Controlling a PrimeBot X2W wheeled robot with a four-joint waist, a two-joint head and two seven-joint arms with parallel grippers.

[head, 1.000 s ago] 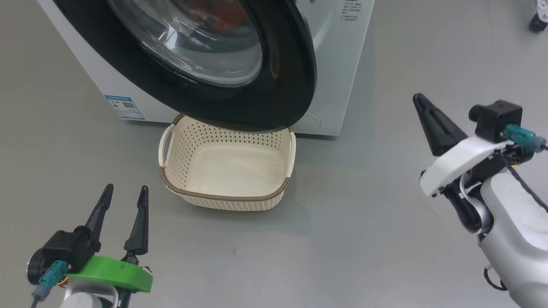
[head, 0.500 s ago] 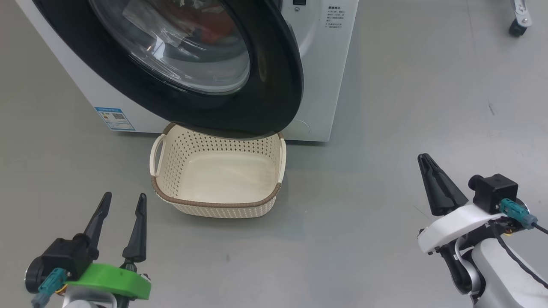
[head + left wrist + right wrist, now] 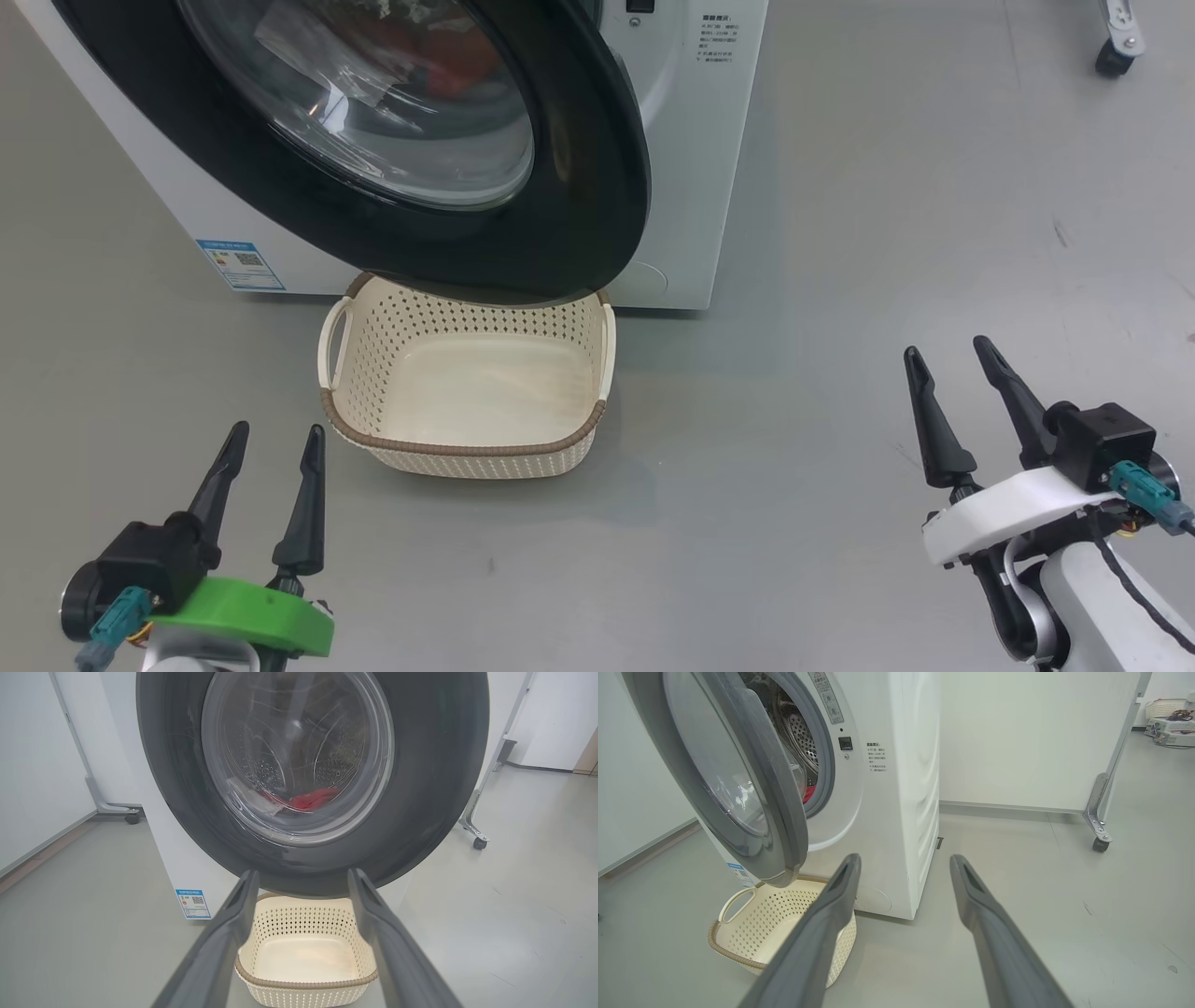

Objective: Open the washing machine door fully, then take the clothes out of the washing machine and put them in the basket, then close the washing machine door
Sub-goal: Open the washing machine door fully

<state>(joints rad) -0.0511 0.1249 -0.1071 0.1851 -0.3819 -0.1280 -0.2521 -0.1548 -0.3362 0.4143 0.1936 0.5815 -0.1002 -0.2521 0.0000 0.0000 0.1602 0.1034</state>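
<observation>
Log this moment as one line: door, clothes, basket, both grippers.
door: partly open | clothes: red, in the drum | basket: empty, below the door | left gripper: open, empty | right gripper: open, empty

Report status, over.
Left gripper open, empty. Right gripper open, empty. Washing machine door part open, overhanging the empty basket. Clothes in the drum, behind the door.

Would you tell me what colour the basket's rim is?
The basket rim is brown, woven-look; clearest in the head view.
</observation>
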